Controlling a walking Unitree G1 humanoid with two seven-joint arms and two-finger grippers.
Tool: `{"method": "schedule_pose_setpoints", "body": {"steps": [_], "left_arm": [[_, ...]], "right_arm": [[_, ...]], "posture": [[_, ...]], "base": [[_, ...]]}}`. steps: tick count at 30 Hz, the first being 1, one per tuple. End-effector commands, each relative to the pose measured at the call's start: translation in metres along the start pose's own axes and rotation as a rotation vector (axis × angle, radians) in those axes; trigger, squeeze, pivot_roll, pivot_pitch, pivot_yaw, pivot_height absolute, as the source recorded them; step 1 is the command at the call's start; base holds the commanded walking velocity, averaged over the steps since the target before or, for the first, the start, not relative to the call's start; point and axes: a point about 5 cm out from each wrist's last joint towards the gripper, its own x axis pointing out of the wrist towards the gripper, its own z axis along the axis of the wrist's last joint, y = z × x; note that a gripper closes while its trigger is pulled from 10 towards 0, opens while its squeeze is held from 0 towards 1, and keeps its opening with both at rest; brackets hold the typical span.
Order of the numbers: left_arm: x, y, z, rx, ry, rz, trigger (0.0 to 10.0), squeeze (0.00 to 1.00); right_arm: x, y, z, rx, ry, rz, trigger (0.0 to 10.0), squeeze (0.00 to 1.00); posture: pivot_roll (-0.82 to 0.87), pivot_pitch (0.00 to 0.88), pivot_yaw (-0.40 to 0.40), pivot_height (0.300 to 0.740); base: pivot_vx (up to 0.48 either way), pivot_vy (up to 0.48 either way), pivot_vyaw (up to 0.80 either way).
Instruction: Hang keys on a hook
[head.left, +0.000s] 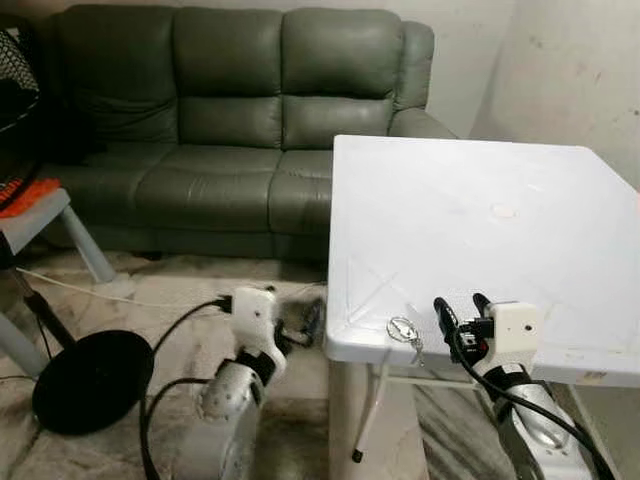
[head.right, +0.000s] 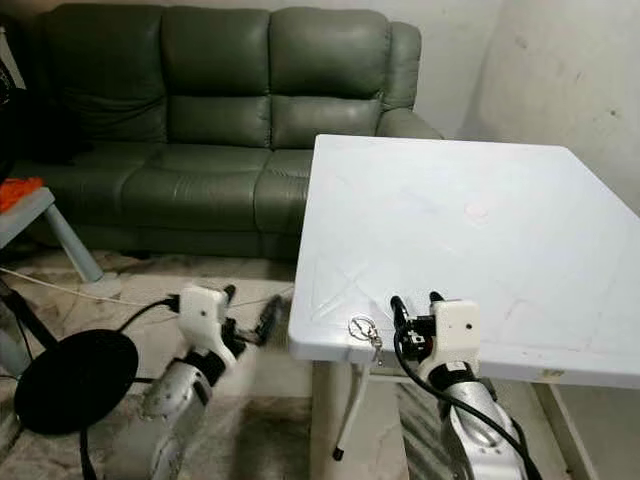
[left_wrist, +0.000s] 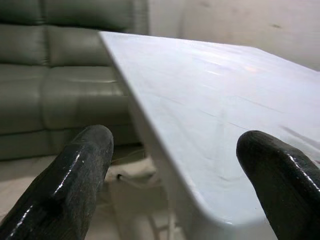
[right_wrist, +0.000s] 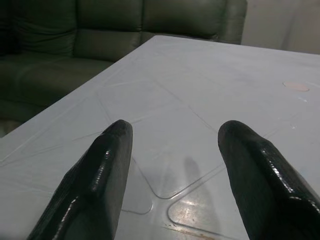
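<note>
White plastic forms the one square folding table (head.left: 480, 230), its top moulded with faint raised lines and a small round mark near the middle. One set of keys (head.left: 405, 331) lies at the table's near left corner, a thin metal ring with a key or two hanging over the rim; how many keys is too small to tell. Two grippers are in view. The right gripper (head.left: 461, 306) sits at the table's near edge just right of the keys, its two black fingers (right_wrist: 100, 175) spread apart above the bare tabletop. The left gripper (head.left: 300, 330) hangs beside the table's left edge, a little higher than the top, its glossy rounded fingers (left_wrist: 75, 175) also apart, with nothing between them. One green leather sofa (head.left: 230, 120) with three cushions stands behind. At far left, a black round base (head.left: 90, 380) is in full view, and a fan grille is cut off by the frame.
</note>
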Motion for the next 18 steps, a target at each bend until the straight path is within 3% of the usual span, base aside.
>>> {"method": "schedule_pose_setpoints", "body": {"steps": [1,9,18], "left_arm": [[-0.001,-0.004,0.005,0.019,-0.020,-0.026,10.0,0.00],[-0.005,-0.018,0.001,0.017,0.008,-0.100,10.0,0.00],[-0.007,-0.022,0.000,0.019,0.030,-0.127,10.0,0.00]], "right_arm": [[-0.002,0.000,0.002,-0.004,0.001,0.025,10.0,0.00],[-0.005,0.002,0.003,-0.025,0.041,0.167,10.0,0.00],[-0.008,0.010,-0.003,-0.028,0.117,0.198,10.0,0.00]], "posture": [[-0.01,0.000,-0.037,0.740],[-0.01,0.000,-0.040,0.740],[-0.02,0.000,-0.037,0.740]], "base": [[0.000,0.000,0.00],[0.000,0.000,0.00],[0.000,0.000,0.00]]}}
